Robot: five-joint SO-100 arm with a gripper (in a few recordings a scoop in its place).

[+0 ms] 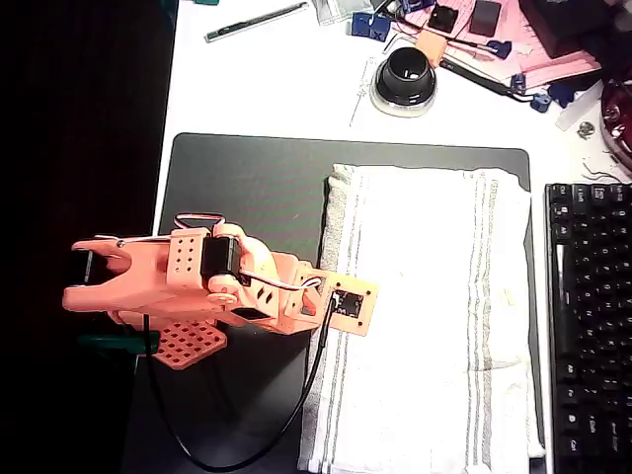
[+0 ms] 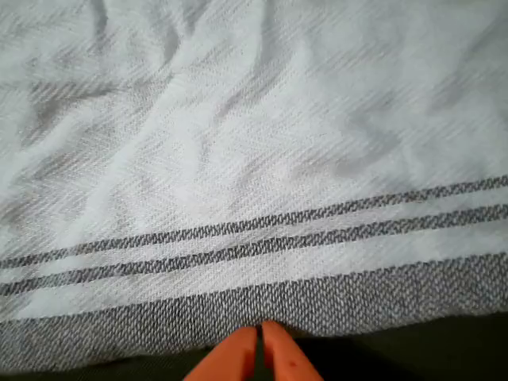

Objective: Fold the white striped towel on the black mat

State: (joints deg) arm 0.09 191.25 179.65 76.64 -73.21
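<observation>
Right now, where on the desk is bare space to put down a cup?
Free: the black mat left of the white striped towel, above the arm. Also the white table beyond the mat's top edge. Crowded: the top right corner with clutter, and the keyboard at right.

Looks like a hobby desk or office: white desk, black keyboard, pen, tape roll, scattered blue clips and pink papers.

The overhead view is bright, and the white striped towel glows almost too white. Its left side is very dark. In the wrist view, the light is soft, and the cloth far past the jaws looks a bit blurry.
</observation>
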